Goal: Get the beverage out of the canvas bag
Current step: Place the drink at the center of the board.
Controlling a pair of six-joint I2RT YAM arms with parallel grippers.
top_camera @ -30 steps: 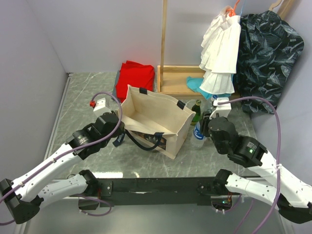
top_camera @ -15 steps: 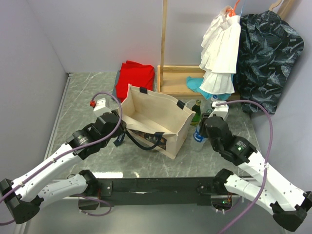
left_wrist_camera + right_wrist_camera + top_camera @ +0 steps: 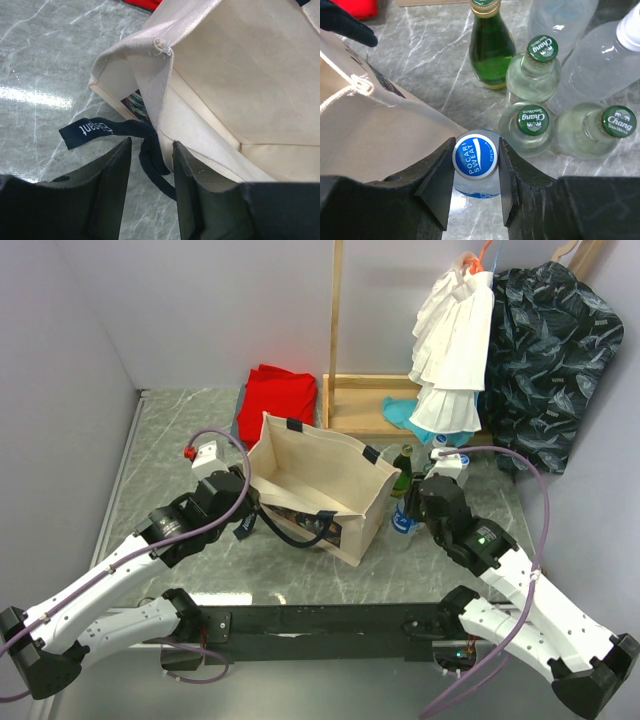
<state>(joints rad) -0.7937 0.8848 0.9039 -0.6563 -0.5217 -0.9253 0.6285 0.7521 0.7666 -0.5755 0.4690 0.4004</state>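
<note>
The beige canvas bag (image 3: 320,485) stands open in mid-table, its navy strap (image 3: 150,160) hanging at the near left corner. My left gripper (image 3: 248,504) is at that corner and open; in the left wrist view the strap loop lies loose between its fingers (image 3: 120,165). The beverage, a clear bottle with a blue Pocari Sweat cap (image 3: 475,154), stands outside the bag, right beside its right wall (image 3: 370,130). My right gripper (image 3: 476,152) is shut on that cap from above. In the top view the bottle (image 3: 403,522) shows just under the right gripper (image 3: 412,508).
A green glass bottle (image 3: 491,50), three green-capped Chang bottles (image 3: 532,122) and clear plastic bottles (image 3: 560,15) crowd the table right behind the held bottle. A red folded cloth (image 3: 278,395), a wooden rack base (image 3: 365,405) and hanging clothes (image 3: 455,340) stand at the back.
The left gripper's jaws have widened and the strap now lies loose between them. The right arm has come down, still holding the bottle cap.
</note>
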